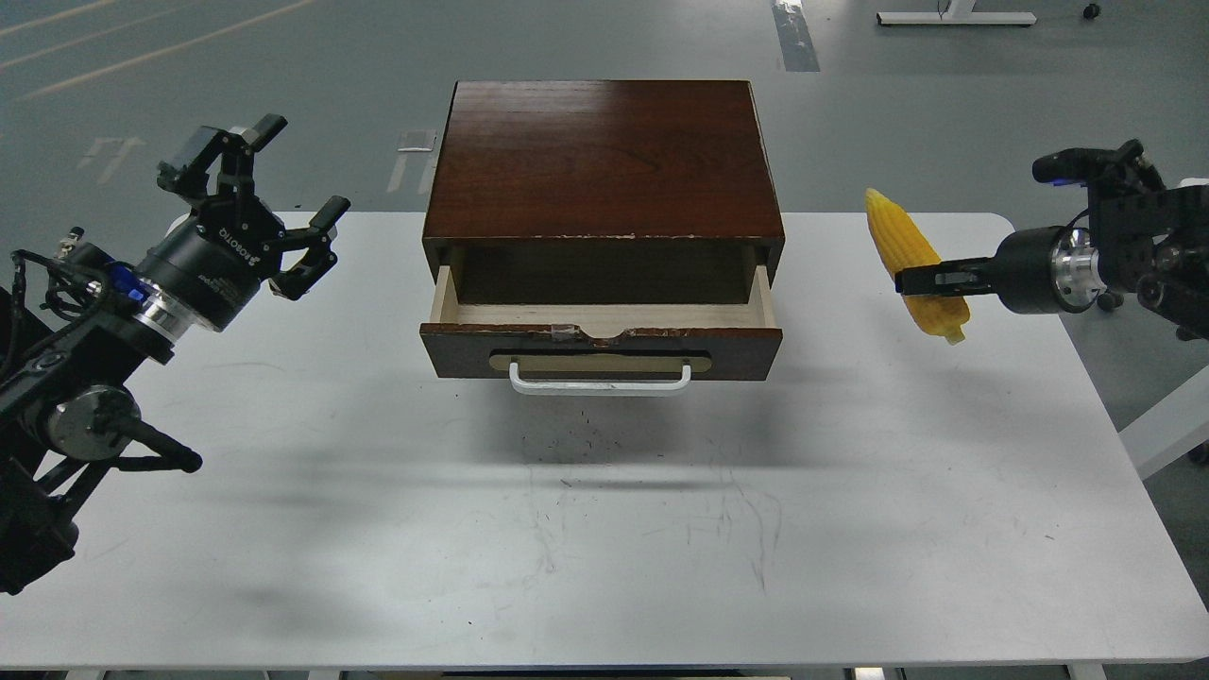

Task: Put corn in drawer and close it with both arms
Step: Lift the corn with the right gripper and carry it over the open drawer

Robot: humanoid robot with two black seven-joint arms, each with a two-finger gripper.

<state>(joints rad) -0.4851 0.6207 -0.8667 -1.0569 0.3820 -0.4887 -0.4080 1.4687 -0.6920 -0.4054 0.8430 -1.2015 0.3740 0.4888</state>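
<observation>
At right of frame the right gripper [921, 280] held the bright yellow corn cob [914, 262] clamped aloft; transport to the open dark-wood drawer [601, 326] seemed next; the left gripper [253, 194] at upper left gaped empty.

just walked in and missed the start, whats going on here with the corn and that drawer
A two-armed robot is putting corn away. Its right gripper has its jaws shut on the yellow corn, holding it in the air, tilted, above the right side of the white table. The drawer of the dark wooden cabinet stands open and looks empty. The left gripper hangs open to the cabinet's left, holding nothing.
</observation>
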